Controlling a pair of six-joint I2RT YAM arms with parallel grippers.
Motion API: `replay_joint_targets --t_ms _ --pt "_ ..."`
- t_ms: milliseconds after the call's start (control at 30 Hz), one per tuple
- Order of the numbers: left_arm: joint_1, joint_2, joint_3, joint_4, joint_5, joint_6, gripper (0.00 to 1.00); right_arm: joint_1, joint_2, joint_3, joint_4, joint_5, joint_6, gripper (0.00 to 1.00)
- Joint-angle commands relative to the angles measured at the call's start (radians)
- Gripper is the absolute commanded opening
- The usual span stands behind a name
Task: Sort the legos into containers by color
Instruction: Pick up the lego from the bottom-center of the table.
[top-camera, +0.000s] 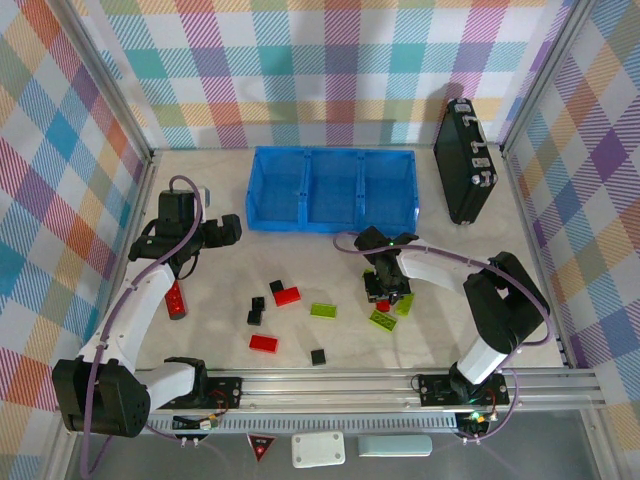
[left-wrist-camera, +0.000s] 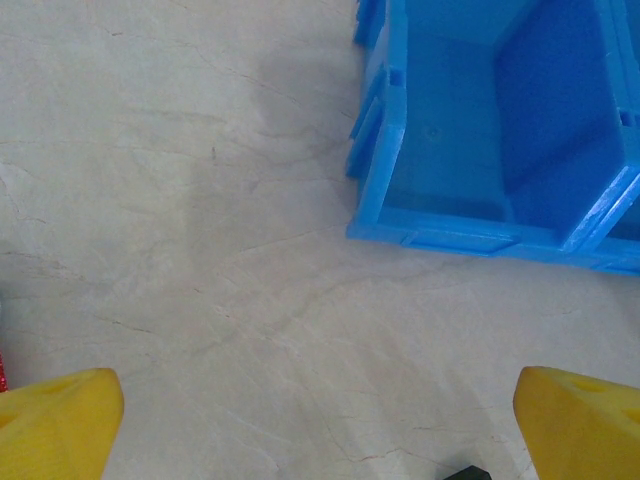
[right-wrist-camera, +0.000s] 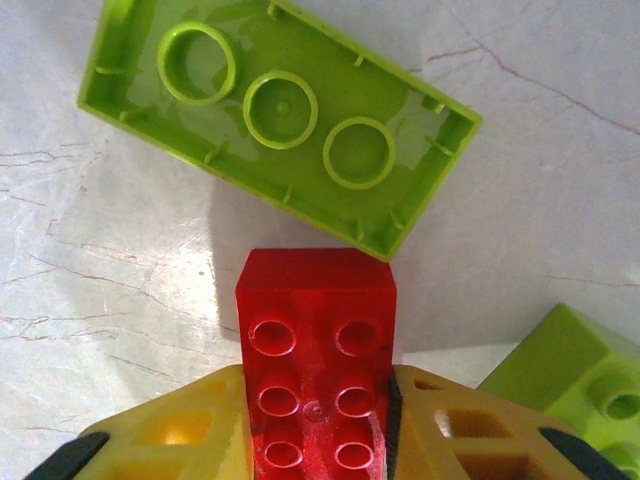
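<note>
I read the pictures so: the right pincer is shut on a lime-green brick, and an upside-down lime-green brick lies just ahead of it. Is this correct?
Not fully. The right pincer is shut on a red brick, not a lime-green one, as the right wrist view shows. The upside-down lime-green brick does lie just ahead of it.

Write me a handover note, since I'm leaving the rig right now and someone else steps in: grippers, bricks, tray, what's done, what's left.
Left gripper: open, holding nothing, over bare table by the tray's near left corner.
Right gripper: shut on a red brick, low among green bricks.
Done: nothing; the tray looks empty.
Left: that red brick, plus more red bricks, the green bricks and black bricks loose on the table.
</note>
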Motion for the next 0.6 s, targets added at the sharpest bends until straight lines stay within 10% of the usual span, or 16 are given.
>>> replay_joint_targets --t_ms 0,567 --pt "0.014 -0.011 -0.007 0.005 0.007 0.009 1.00 0.001 -0.032 0.034 -0.043 0.011 -0.004 0.34" --pt "0.014 -0.022 -0.009 -0.001 -0.007 0.011 1.00 -0.182 -0.026 0.318 -0.173 -0.023 -0.109 0.34"
